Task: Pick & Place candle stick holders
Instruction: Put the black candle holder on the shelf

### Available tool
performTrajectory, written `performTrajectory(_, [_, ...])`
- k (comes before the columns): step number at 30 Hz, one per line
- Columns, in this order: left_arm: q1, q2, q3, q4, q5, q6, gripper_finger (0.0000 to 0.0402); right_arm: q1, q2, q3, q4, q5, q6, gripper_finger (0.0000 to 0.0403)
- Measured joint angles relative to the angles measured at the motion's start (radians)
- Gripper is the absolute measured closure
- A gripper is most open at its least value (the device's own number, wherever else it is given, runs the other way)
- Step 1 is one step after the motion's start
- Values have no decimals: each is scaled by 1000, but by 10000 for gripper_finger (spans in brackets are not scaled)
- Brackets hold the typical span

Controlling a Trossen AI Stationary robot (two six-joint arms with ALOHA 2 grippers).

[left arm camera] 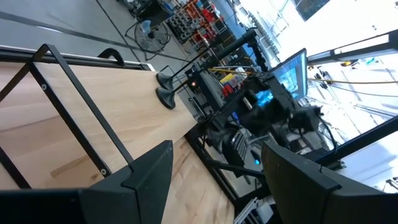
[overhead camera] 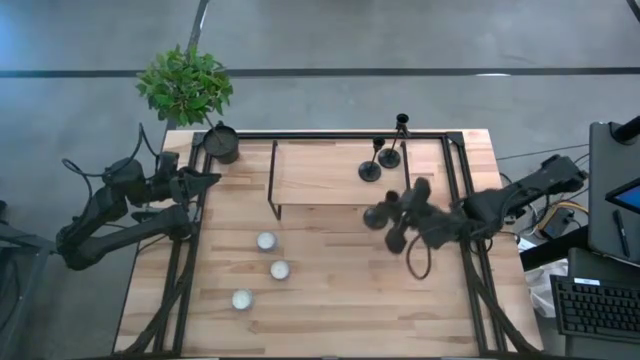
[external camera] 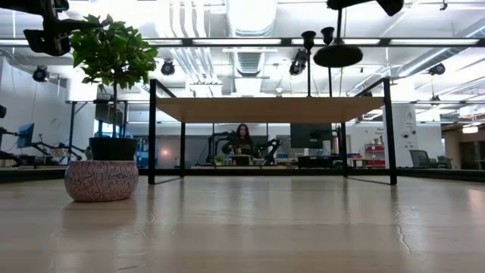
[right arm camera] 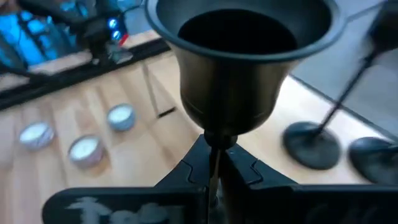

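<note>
We see a grey concrete floor (overhead camera: 400, 40) around the table and bright white ceiling lights (external camera: 250, 15) beyond.

Desk (overhead camera: 330, 300): light wood — black frame on top
Tealights (overhead camera: 266, 241): three, left of the right gripper (overhead camera: 392, 222)
Raised shelf (overhead camera: 320, 175): two candle stick holders (overhead camera: 371, 170) beyond that gripper

Matte black candle stick holders (overhead camera: 370, 171), pale wooden table (overhead camera: 330, 300), white tealights (overhead camera: 266, 241).

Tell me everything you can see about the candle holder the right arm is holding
The held candle holder is dark, metal-looking, with a flared cup at the top and a thin stem. The right gripper is shut on that stem just under the cup. It hangs in the air near the raised wooden shelf, its round base off the table. Two more holders stand on the shelf.
</note>
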Motion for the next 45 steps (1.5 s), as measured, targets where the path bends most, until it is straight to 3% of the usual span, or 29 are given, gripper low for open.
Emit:
performTrajectory(6, [0,0,0,0,0,0,161,-80,-82,0,-101,-8,-1,392])
performTrajectory(13, [0,0,0,0,0,0,161,-181,-93,0,-144,-93,-45,392])
performTrajectory(26, [0,0,0,0,0,0,161,-281,-111,-55,-103,-164,-88,392])
performTrajectory(40, [0,0,0,0,0,0,161,-347,-150,-134,-20,-169,-163,392])
performTrajectory(45, [0,0,0,0,0,0,161,-399,-154,-135,2,-233,-205,392])
